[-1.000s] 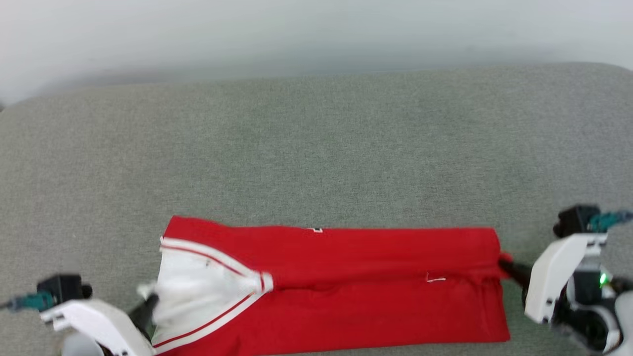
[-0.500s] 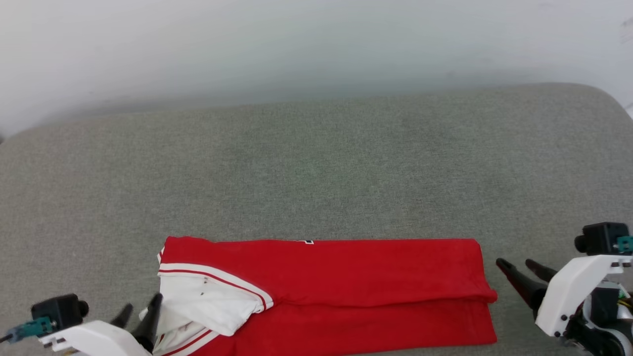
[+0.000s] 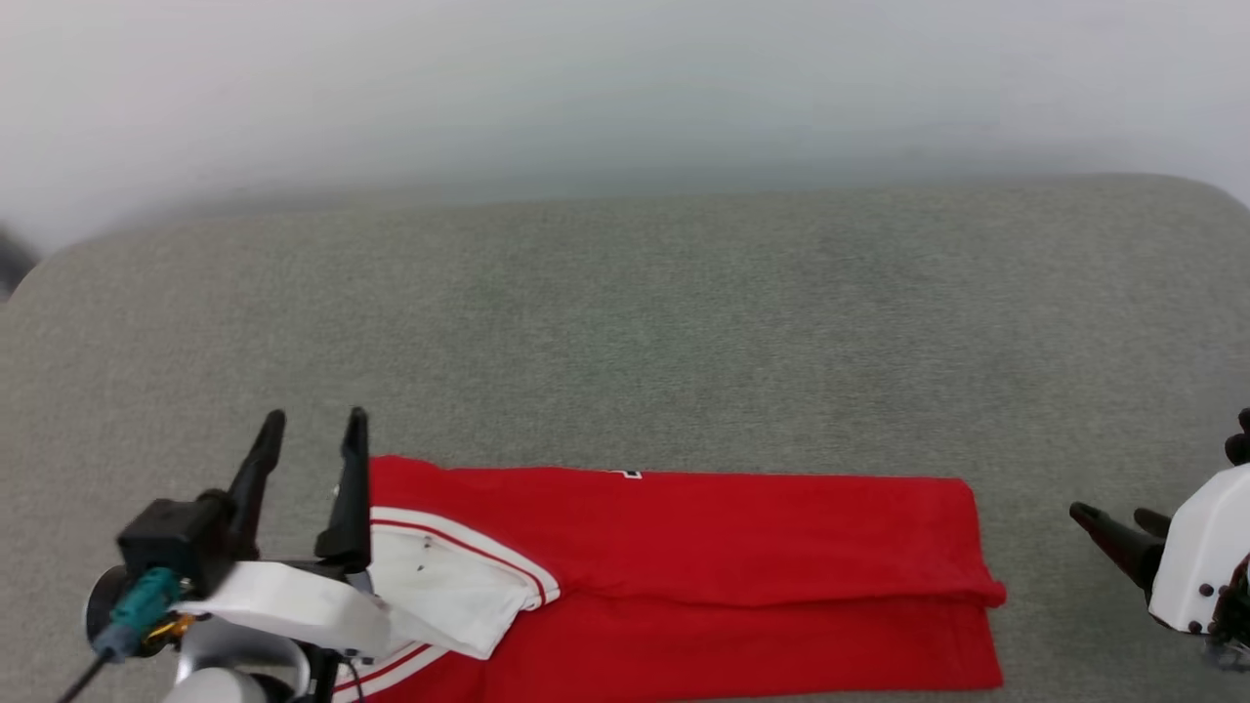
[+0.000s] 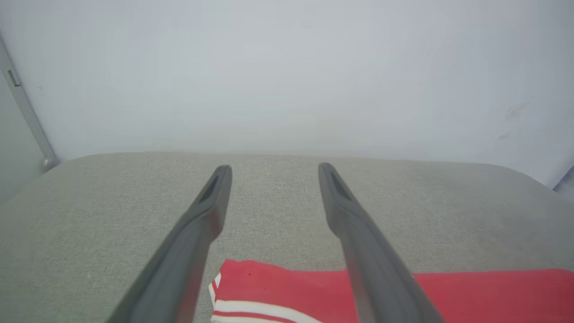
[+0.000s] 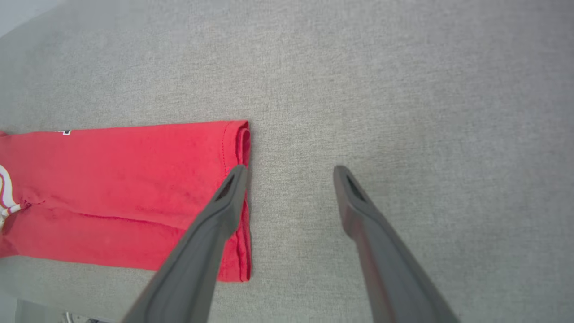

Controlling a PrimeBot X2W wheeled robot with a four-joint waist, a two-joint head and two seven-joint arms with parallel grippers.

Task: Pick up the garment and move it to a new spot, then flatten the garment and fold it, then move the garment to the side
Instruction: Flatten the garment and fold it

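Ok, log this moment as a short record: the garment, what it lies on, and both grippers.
garment: red short-sleeved jersey T-shirt with white sleeve and striped trim, folded lengthwise into a long band, lying flat
support: grey woven fabric surface, with a pale wall behind
left gripper: open, fingers apart, holding nothing, by the sleeve end
right gripper: open, holding nothing, off the hem end, apart from the cloth in the head view

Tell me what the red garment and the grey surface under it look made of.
The garment: soft matte knit cloth, likely jersey; it lies in limp folded layers with a stitched hem. The grey surface: woven, upholstery-like fabric, matte, with a fine heathered grain and rounded corners; padding beneath is only a guess.
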